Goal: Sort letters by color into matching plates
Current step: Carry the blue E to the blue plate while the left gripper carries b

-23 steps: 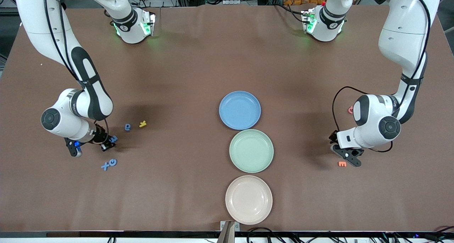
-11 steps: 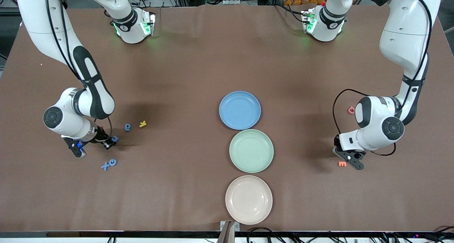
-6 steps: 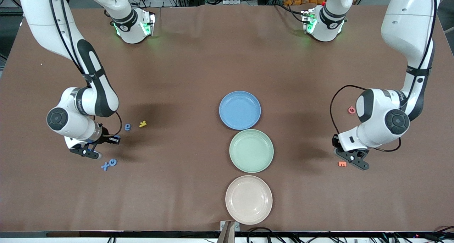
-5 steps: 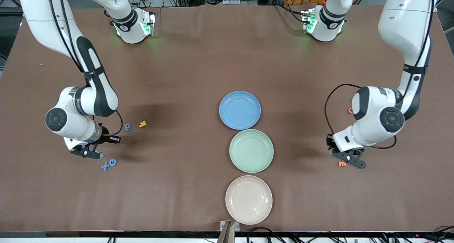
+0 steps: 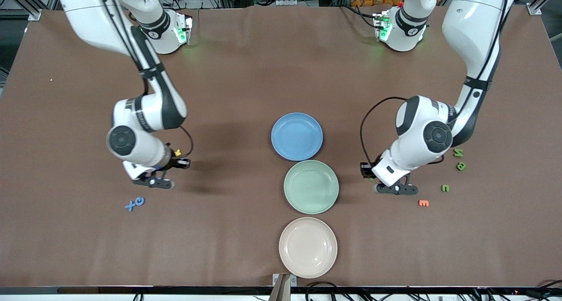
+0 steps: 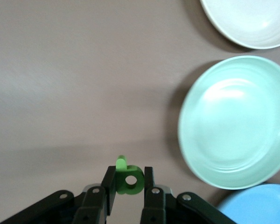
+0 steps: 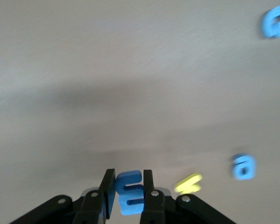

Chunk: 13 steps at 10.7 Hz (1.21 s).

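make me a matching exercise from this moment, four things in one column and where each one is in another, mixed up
Things:
1. green letter
2. blue letter
3. orange letter
4. cream plate

Places:
a. on the table, toward the left arm's end
b. held in the right gripper
c. nearest the front camera of the three plates
d. held in the left gripper

Pairs: 1-d, 2-b, 3-a, 4-c

Left tool (image 6: 126, 186) clamped on a green letter (image 6: 128, 177), raised beside the mint plate (image 5: 311, 186). Right tool (image 7: 126, 191) clamped on a blue letter (image 7: 129, 191), raised well apart from that plate.

Both arms have swung toward the plates (each tool carries a letter).
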Each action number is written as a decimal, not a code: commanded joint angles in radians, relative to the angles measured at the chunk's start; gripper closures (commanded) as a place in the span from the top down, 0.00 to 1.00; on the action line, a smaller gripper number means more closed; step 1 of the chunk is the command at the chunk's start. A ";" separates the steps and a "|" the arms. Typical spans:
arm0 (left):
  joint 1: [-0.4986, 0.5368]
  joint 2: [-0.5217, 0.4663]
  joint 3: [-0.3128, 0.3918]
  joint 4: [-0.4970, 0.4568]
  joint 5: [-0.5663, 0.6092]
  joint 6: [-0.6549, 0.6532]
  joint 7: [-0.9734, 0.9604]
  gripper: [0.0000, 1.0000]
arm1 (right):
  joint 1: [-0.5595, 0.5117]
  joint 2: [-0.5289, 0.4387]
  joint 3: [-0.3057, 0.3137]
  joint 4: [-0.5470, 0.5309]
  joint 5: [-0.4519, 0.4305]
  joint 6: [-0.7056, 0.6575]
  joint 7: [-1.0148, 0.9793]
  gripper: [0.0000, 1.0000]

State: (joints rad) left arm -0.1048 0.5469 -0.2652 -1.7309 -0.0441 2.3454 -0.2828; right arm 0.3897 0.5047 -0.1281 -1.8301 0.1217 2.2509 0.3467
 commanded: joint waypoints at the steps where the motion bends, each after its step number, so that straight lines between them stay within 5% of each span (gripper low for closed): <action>1: -0.016 -0.001 -0.061 -0.012 -0.062 0.023 -0.207 0.00 | 0.125 0.000 -0.005 0.026 -0.011 -0.014 0.086 0.02; 8: -0.032 0.125 -0.115 0.002 -0.060 0.225 -0.443 0.00 | 0.228 0.124 0.201 0.181 -0.002 -0.088 0.326 0.03; 13: -0.033 0.183 -0.117 0.008 -0.060 0.304 -0.470 0.00 | 0.250 0.170 0.278 0.212 0.007 -0.083 0.502 0.04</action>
State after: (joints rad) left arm -0.1346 0.7095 -0.3765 -1.7355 -0.0831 2.6181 -0.7323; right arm 0.6374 0.6439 0.1319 -1.6652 0.1232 2.1829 0.8057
